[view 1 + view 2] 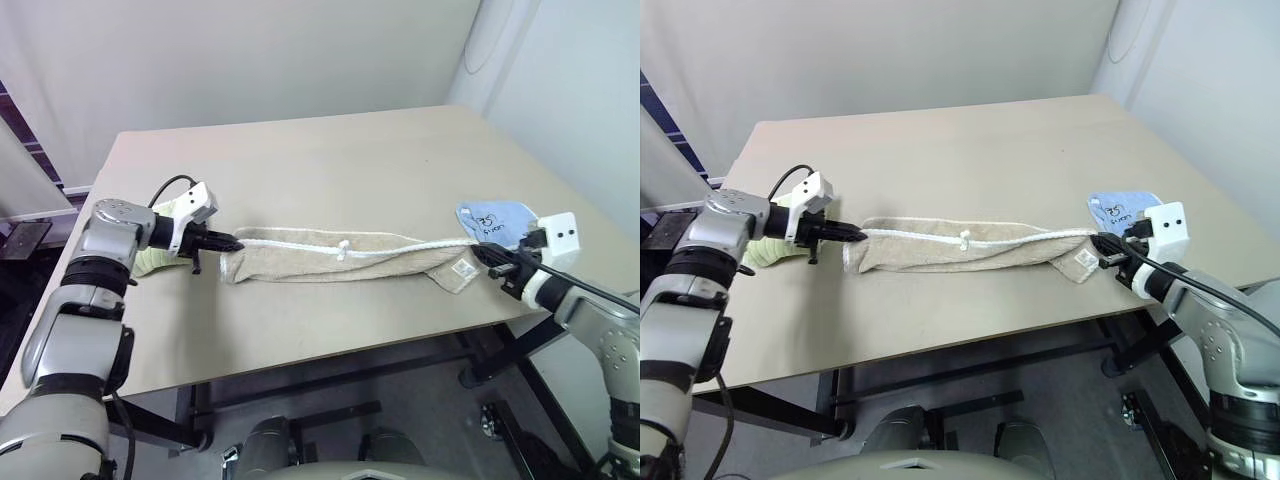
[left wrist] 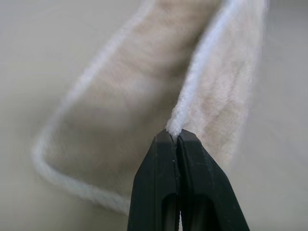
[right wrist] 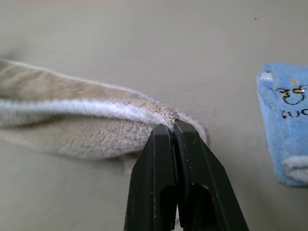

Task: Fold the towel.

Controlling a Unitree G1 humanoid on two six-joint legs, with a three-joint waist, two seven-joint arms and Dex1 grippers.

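Across the near half of the table (image 1: pixel 330 150) the towel (image 1: pixel 330 262) lies stretched in a long narrow band. Left gripper (image 1: pixel 228 243) and right gripper (image 1: pixel 1106 243) each pinch an end at the white corded edge. Soft, limp, light, probably sags mid-span; grip corners by the cord. Beige terry, small tag near the right end.

Beige towel (image 1: pixel 340 258) with white corded edging stretched lengthwise across table.
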